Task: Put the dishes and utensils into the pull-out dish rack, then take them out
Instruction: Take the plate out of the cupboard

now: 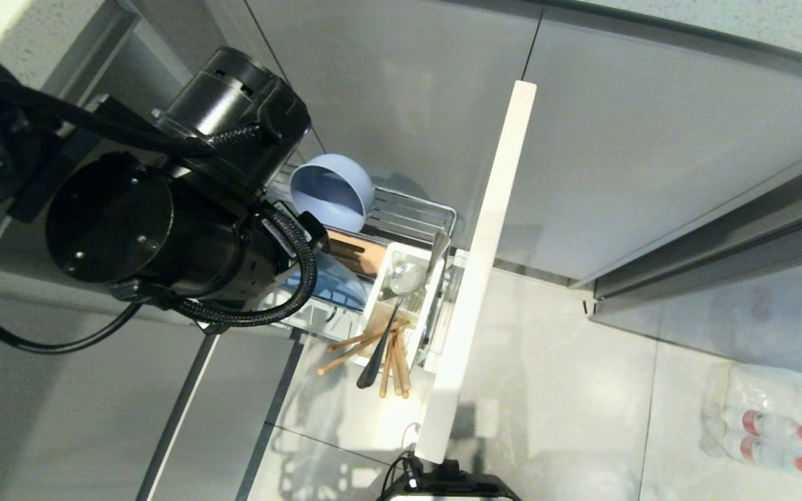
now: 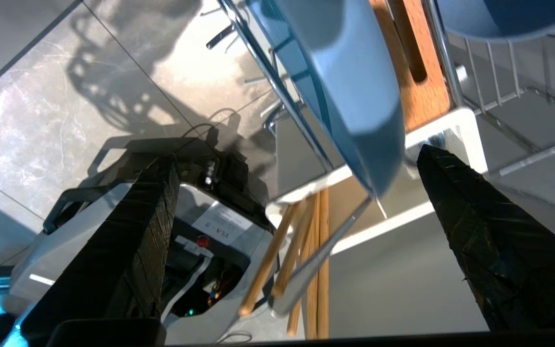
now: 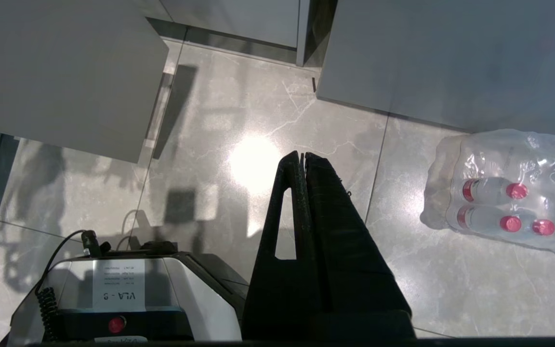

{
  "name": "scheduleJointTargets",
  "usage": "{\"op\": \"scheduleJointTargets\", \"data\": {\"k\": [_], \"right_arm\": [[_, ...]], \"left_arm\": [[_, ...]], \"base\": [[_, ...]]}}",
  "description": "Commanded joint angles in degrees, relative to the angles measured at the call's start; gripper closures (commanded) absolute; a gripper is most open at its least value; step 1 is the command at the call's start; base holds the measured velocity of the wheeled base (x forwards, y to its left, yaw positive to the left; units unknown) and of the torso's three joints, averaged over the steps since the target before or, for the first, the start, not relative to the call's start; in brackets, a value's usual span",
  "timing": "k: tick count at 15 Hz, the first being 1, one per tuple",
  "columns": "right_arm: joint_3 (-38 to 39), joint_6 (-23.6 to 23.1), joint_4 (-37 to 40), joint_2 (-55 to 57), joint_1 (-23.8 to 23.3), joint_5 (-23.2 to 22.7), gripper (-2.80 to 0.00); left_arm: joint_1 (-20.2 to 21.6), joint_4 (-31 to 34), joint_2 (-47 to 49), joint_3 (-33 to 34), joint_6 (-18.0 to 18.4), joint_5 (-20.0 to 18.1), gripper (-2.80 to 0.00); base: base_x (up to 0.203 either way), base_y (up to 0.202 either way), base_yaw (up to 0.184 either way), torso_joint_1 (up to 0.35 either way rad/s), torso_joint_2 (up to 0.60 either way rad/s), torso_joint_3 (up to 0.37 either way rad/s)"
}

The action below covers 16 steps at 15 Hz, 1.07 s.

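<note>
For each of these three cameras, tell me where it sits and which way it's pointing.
Head view: on the robot's head, looking down at the pull-out dish rack; the left arm fills its left side.
Left wrist view: behind the open left claw, facing the blue plate, chopsticks and floor.
Right wrist view: behind the shut right claw, facing floor and bottled water.
Shared: head and left wrist views both show the rack, chopsticks and spoon.

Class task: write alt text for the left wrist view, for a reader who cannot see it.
The left gripper, its black fingers spread wide and empty, frames the rim of a light-blue round plate standing on edge in the chrome wire dish rack. Past it, light-brown wooden chopsticks and a metal spoon's handle stick out of the white plastic caddy, beside a slotted wooden bar.
</note>
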State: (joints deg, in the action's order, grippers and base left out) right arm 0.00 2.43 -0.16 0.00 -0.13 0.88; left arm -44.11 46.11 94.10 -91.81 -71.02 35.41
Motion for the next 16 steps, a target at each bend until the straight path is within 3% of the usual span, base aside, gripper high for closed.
{"op": "scheduleJointTargets", "data": {"k": [1,11,16], "right_arm": [[0.0,0.04,-0.02,0.09,-0.03,0.0,0.0],[0.0,0.04,-0.02,0.06,-0.04,0.0,0.0],[0.0,0.04,-0.02,0.09,-0.04,0.0,0.0]], "left_arm": [[0.56,-0.31,1.63,-0.26,-0.3,0.26,-2.8],[4.55,-8.73,2.85,-0.73,6.31,0.36,-2.8],[4.69,-8.84,3.16,-0.82,6.59,0.36,-2.8]], "base": [[0.0,0.0,0.0,0.0,0.0,0.0],[0.0,0.0,0.0,0.0,0.0,0.0],[0.0,0.0,0.0,0.0,0.0,0.0]]}}
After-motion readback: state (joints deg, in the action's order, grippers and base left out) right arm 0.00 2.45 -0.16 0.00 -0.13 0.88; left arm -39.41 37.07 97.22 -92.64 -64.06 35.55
